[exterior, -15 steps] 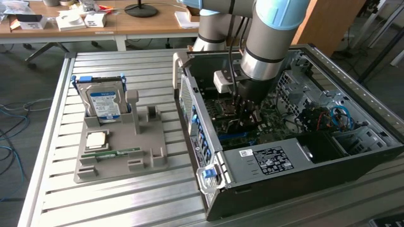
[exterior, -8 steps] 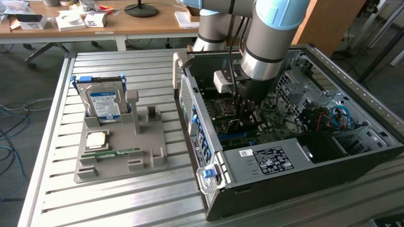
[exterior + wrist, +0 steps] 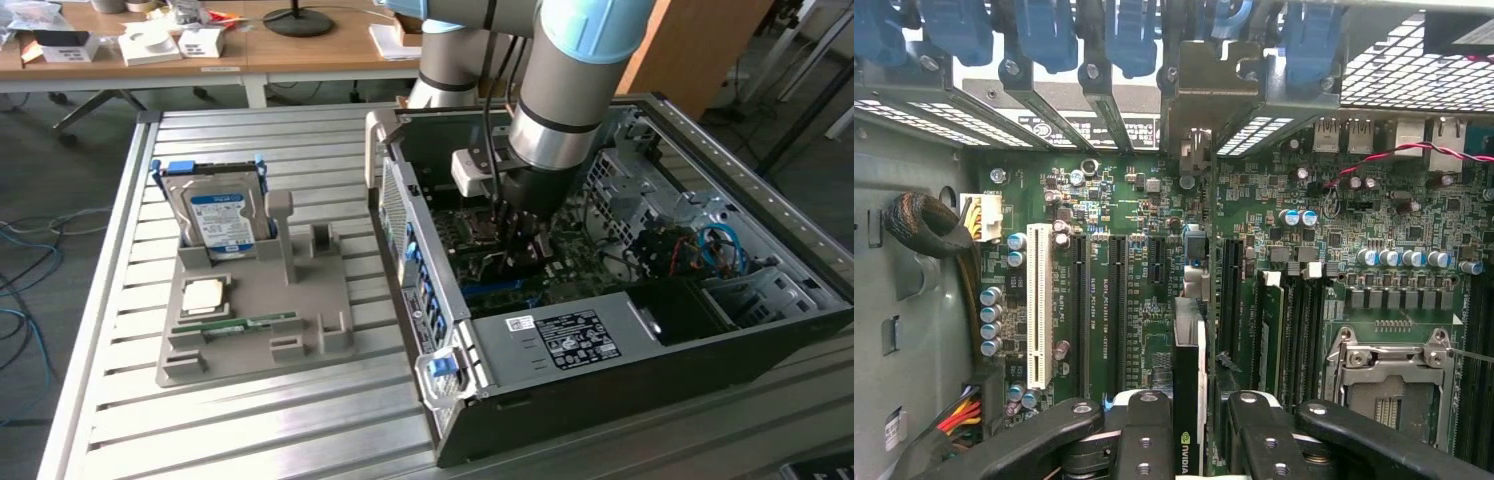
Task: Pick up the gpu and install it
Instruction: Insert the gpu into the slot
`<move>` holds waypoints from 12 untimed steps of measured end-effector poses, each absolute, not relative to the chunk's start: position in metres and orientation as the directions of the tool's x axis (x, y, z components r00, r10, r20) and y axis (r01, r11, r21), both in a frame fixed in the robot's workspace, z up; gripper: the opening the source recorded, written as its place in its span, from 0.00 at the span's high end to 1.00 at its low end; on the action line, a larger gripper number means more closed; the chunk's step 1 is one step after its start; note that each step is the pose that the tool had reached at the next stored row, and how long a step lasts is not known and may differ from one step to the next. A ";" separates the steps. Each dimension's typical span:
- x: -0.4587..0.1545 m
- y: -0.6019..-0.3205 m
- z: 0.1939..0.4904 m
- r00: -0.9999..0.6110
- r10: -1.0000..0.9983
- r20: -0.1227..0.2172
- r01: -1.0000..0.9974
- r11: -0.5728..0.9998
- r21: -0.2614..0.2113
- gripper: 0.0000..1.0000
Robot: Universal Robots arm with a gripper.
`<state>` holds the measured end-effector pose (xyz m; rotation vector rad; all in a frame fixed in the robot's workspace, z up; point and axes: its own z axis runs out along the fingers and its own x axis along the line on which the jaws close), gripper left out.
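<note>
Inside the computer case [image 3: 641, 350], we see the tool [image 3: 1194, 430] pinching the gpu [image 3: 1189, 360] edge-on, its long axis parallel to the motherboard slots [image 3: 1116, 300] below.

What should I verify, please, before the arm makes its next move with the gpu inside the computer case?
1. Grip on the gpu: ok, the gripper is shut on the card, held edge-on.
2. Gripper inside the computer case, over the motherboard: ok.
3. Card lined up with the slots: ok, it runs parallel to the white slot.
4. Red and black wire away from the card: ok.
5. Metal bracket fitted at the rear opening: cannot tell.
6. Card fully seated: cannot tell, its lower edge is hidden.
</note>
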<state>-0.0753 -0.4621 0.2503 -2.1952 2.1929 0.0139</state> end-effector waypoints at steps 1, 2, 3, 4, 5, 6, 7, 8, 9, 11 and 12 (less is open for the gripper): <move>-0.075 -0.462 0.250 0.001 -0.999 -0.034 -1.000 -0.001 -0.021 0.74; -0.075 -0.462 0.250 0.001 -0.999 -0.034 -1.000 -0.001 -0.021 0.74; -0.075 -0.462 0.250 0.001 -0.999 -0.034 -1.000 -0.001 -0.021 0.74; -0.075 -0.462 0.250 0.001 -0.999 -0.034 -1.000 -0.001 -0.021 0.74; -0.075 -0.462 0.250 0.001 -0.999 -0.034 -1.000 -0.001 -0.021 0.74; -0.075 -0.462 0.250 0.001 -0.999 -0.034 -1.000 -0.001 -0.021 0.74; -0.075 -0.462 0.250 0.001 -0.999 -0.034 -1.000 -0.001 -0.021 0.74; -0.075 -0.462 0.250 0.001 -0.999 -0.034 -1.000 -0.001 -0.021 0.74; -0.075 -0.462 0.250 0.001 -0.999 -0.034 -1.000 -0.001 -0.021 0.74; -0.075 -0.462 0.250 0.001 -0.999 -0.034 -1.000 -0.001 -0.021 0.74; -0.075 -0.462 0.250 0.001 -0.999 -0.034 -1.000 -0.001 -0.021 0.74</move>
